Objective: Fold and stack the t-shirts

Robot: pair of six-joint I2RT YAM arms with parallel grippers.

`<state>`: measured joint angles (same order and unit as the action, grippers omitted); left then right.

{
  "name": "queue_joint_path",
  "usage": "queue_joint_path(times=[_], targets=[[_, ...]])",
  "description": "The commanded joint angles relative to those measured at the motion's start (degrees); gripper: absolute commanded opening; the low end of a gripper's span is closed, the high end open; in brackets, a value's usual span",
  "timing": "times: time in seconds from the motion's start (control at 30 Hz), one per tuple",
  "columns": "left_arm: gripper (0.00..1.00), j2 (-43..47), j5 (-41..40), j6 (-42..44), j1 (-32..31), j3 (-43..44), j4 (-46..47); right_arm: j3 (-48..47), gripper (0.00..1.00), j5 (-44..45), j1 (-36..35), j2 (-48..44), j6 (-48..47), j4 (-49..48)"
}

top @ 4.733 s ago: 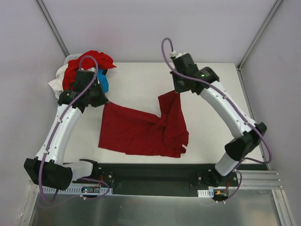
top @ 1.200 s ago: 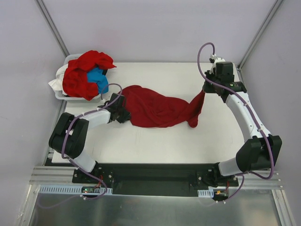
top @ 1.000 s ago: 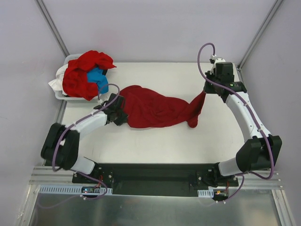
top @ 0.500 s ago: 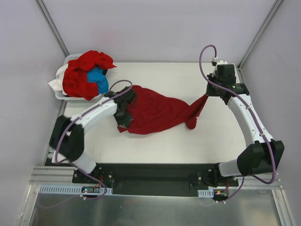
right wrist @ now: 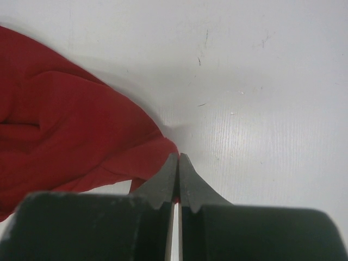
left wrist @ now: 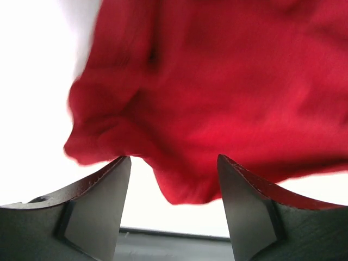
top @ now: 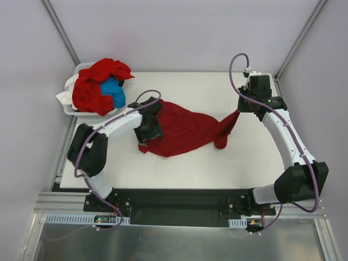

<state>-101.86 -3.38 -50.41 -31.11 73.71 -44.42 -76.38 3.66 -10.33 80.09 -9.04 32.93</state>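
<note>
A deep-red t-shirt (top: 185,128) lies stretched and rumpled across the middle of the table. My right gripper (top: 239,112) is shut on its right corner and holds that end raised; in the right wrist view the red cloth reaches the tips of the closed jaws of this gripper (right wrist: 178,157), and the t-shirt (right wrist: 70,136) trails off to the left. My left gripper (top: 149,130) hovers over the shirt's left end. In the left wrist view its jaws (left wrist: 174,179) stand wide apart, and the red cloth (left wrist: 217,98) lies just beyond the fingertips (left wrist: 98,206), not clamped.
A white basket (top: 68,89) stands at the back left corner, heaped with more red t-shirts (top: 89,89) and a bright blue one (top: 113,92). The white table (top: 185,174) shows bare in front of the shirt. Walls close in on both sides.
My left gripper carried the shirt's left end to the right and toward the front, then opened and let it go. The right gripper stayed shut on its corner.
</note>
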Motion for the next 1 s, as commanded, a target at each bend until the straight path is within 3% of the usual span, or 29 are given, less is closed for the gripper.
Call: queue_joint_path(times=[0.0,0.23,0.3,0.4,0.63,0.83,0.97], targets=[[0.66,14.74,5.03,-4.50,1.05,-8.56,-1.63,-0.53,0.01,-0.06,-0.31,-2.05,0.07,0.56],[0.63,36.70,9.60,-15.85,5.35,-32.73,7.39,-0.79,0.01,-0.58,-0.83,-1.52,-0.28,0.91],[0.58,39.19,13.38,-18.57,8.96,-40.09,10.66,-0.96,0.01,-0.85,-1.36,-1.43,-0.37,1.17],[0.47,42.36,12.09,-20.16,10.45,-45.13,14.45,-0.88,0.01,-0.50,-2.24,-1.43,-0.63,1.26],[0.34,39.12,6.37,-19.81,15.90,-46.38,19.81,-0.44,0.01,-0.15,-3.73,-1.52,-0.45,1.26],[0.34,31.31,6.18,-12.53,16.61,-41.55,23.50,-0.70,0.01,0.47,-4.09,-1.43,-0.45,1.44],[0.38,30.49,6.80,-7.43,16.61,-41.10,25.00,-0.70,0.01,0.73,-4.00,-1.61,-0.54,1.79]])
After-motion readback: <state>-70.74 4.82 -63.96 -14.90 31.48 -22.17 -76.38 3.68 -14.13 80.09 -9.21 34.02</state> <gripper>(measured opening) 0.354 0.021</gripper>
